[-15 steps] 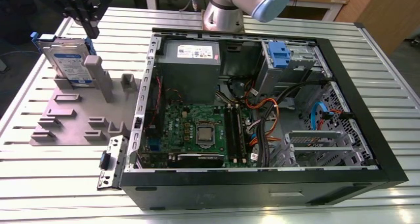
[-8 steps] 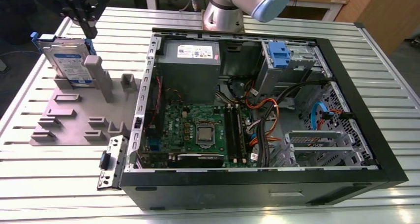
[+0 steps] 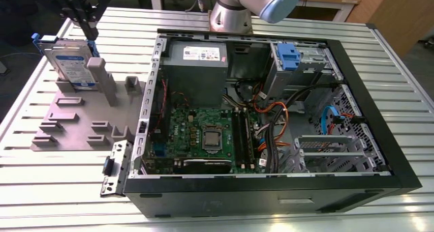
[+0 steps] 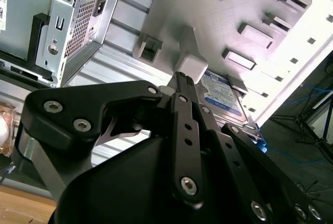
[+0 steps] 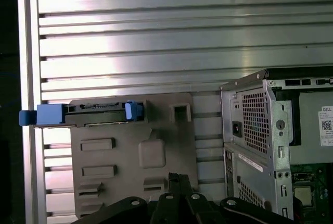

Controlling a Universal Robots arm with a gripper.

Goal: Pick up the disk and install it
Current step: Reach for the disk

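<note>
Gripper [image 5: 179, 177] fingers look pressed together, empty; disk [image 5: 93, 114] stands off beside them. Drop now and they'd knock it.

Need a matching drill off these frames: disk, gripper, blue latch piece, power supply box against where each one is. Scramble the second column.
Things
1. disk
2. gripper
3. blue latch piece
4. power supply box

Places
A. inside the open computer case, on the silver drive cage
B. on edge in the grey holder, outside the case
C. above the grey holder
D. inside the case, grey with a white sticker

Pairs: 1-B, 2-C, 3-A, 4-D
</note>
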